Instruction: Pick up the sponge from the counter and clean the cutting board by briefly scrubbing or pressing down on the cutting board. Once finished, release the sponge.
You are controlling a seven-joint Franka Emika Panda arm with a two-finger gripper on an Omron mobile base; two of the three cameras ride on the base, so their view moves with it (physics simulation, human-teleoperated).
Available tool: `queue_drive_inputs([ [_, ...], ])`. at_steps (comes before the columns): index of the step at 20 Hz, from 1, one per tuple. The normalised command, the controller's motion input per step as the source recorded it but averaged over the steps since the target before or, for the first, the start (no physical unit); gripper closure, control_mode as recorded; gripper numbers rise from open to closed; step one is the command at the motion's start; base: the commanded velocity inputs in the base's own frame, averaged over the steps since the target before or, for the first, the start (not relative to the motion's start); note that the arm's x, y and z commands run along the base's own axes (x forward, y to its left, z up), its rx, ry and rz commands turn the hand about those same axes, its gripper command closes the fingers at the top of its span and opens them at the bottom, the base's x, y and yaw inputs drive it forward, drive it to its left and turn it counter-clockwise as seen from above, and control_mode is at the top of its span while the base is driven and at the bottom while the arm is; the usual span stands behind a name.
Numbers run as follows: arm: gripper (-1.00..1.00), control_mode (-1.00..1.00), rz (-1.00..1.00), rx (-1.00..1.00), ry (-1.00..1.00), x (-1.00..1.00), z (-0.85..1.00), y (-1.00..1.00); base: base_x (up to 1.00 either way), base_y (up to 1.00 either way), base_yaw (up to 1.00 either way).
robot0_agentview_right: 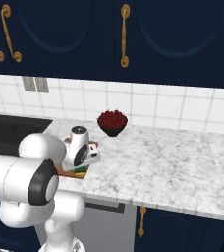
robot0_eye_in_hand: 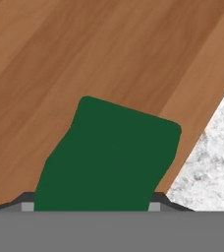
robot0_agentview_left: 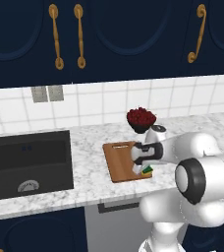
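The brown wooden cutting board (robot0_agentview_left: pixel 119 162) lies on the white marble counter (robot0_agentview_left: pixel 89 147), just right of the sink, its slot handle toward the wall. My gripper (robot0_agentview_left: pixel 144 169) points down over the board's near right corner, shut on the sponge (robot0_agentview_left: pixel 148 171), whose yellow body shows under the hand. In the hand view the sponge's dark green face (robot0_eye_in_hand: pixel 109 157) sits between my fingertips (robot0_eye_in_hand: pixel 155 203), low against the board (robot0_eye_in_hand: pixel 84 49) and near its edge, with the counter (robot0_eye_in_hand: pixel 217 147) beyond. From the right the sponge (robot0_agentview_right: pixel 80 172) peeks out beneath the hand.
A dark bowl of red fruit (robot0_agentview_left: pixel 141 118) stands behind the board near the tiled wall. The black sink (robot0_agentview_left: pixel 28 162) is set in the counter to the left. Dark blue cabinets with brass handles hang overhead. Open counter (robot0_agentview_right: pixel 173 167) stretches to the right.
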Motion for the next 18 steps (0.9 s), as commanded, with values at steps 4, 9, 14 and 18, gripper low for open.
queue_drive_inputs([
  [4, 1.00, -1.00, 0.00, 0.00, 0.00, 0.24, -0.03, 0.00, 0.00, 0.00, 0.00],
  [9, 1.00, -1.00, -0.01, 0.00, 0.00, 0.44, 0.00, 0.00, 0.00, 0.00, 0.00],
  [14, 1.00, -1.00, 0.00, 0.00, 0.01, 0.66, 0.00, 0.00, 0.00, 0.00, 0.00],
  [18, 1.00, -1.00, 0.00, 0.00, 0.00, 0.67, 0.00, 0.00, 0.00, 0.00, 0.00],
])
